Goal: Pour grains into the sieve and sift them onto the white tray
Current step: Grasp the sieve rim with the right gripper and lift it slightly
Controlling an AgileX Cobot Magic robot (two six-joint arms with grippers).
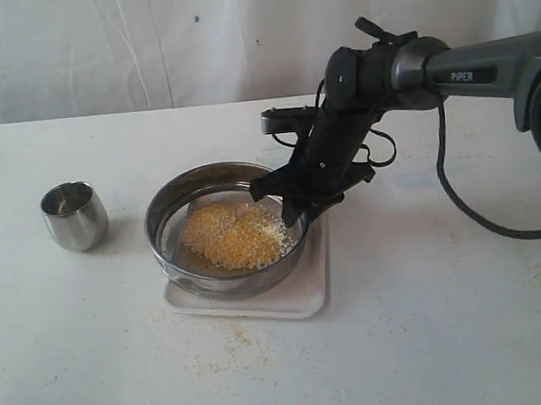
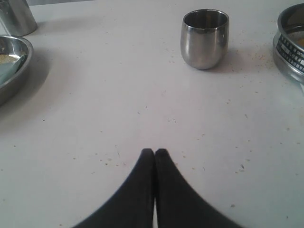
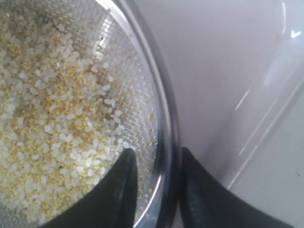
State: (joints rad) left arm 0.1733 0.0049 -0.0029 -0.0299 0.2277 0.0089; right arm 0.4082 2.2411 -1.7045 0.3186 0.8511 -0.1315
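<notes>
The table (image 1: pixel 434 340) is the reference item. Its top is flat, white and matt, and it fills the lower part of the exterior view from edge to edge. Fine dark specks (image 2: pixel 241 166) dot the surface. Behind the table's far edge hangs a white backdrop cloth (image 1: pixel 96 47) spanning the full width. The cloth shows vertical folds and creases and carries small dark marks (image 1: pixel 196 19). Lighting is even and diffuse, and shadows on the table top are soft. Floor, walls and windows cannot be seen.
</notes>
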